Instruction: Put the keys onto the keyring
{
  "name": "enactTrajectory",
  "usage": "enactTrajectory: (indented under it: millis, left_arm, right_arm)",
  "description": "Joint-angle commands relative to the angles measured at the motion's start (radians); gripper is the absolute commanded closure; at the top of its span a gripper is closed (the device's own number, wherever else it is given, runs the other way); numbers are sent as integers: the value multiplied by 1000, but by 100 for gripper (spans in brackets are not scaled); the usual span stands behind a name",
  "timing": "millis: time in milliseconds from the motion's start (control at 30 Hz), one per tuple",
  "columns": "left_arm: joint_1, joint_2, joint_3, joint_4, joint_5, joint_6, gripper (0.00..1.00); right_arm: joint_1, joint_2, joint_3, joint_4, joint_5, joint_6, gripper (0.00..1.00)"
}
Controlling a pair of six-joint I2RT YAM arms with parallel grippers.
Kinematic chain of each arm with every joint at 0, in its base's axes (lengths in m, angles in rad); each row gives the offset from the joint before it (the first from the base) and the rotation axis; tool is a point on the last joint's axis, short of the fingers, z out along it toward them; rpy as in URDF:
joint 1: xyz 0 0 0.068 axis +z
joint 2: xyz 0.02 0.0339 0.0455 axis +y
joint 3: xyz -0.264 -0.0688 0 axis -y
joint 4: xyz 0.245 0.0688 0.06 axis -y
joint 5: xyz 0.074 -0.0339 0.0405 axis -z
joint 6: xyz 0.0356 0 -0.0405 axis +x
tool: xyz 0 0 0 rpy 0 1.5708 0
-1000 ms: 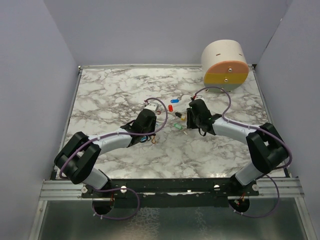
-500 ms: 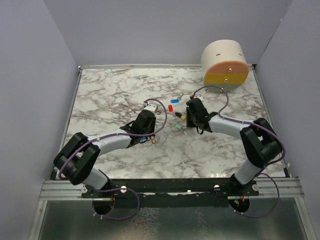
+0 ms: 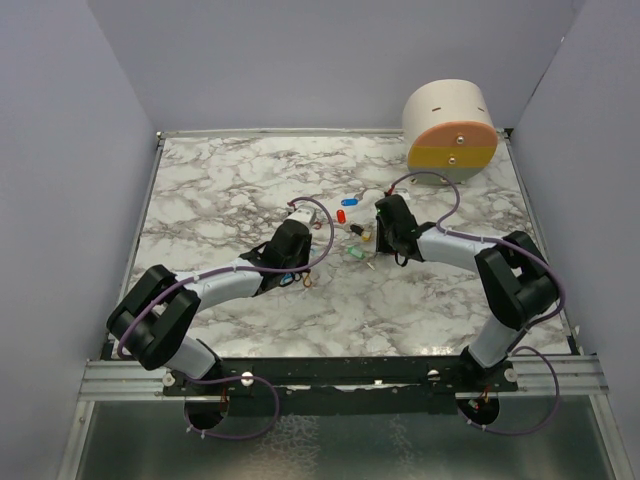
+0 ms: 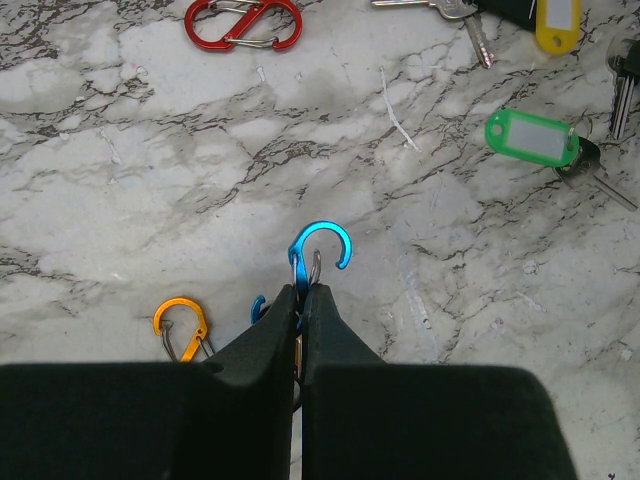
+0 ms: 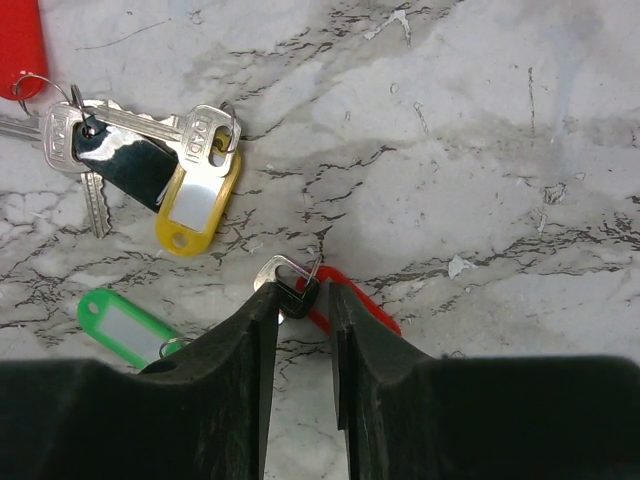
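My left gripper (image 4: 302, 290) is shut on the blue hooked loop (image 4: 318, 248) of the keyring, just above the marble; the ring's orange loop (image 4: 181, 324) lies beside it at the left. A red S-shaped loop (image 4: 243, 22) lies apart, farther ahead. My right gripper (image 5: 302, 292) stands narrowly open with its tips on the table, astride a black-headed silver key (image 5: 284, 278) that carries a red tag (image 5: 358, 308). More keys lie to its left: a bunch with a yellow tag (image 5: 197, 205) and a green tag (image 5: 125, 327). From above, both grippers (image 3: 297, 277) (image 3: 376, 248) work mid-table.
A round beige box with an orange and yellow face (image 3: 450, 130) stands at the back right corner. A red tag (image 3: 342, 215) and a blue tag (image 3: 350, 200) lie between the arms, farther back. Grey walls close in the marble table (image 3: 230, 180) on three sides.
The right arm's elbow has swung inward to the left and its gripper has shifted a little over the keys. The left arm has stayed put with the blue loop.
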Motion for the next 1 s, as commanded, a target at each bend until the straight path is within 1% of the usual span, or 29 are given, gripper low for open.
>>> enactTrajectory:
  millis: [0,233,333,500,767,967]
  left_arm:
    - [-5,-21,-5,22,6,3,100]
    - [-5,-9,-3,24,5,3,100]
    - [-5,-7,-3,23,5,3,100]
    - [-5,-5,-1,23,3,4,100]
    - [-5,-1,3,21,2,4,100]
    - [-6,5,7,19,7,7,100]
  right_arm:
    - [-7,22,27,35,33,14,74]
    - [-9,31,30,38,46,14,79]
    - [-10,32,31,37,52,16,85]
    - [-10,34,36,28,74,16,89]
    - [-11,24,34,36,87,13,86]
    - [-10,27,38,42,68,11,85]
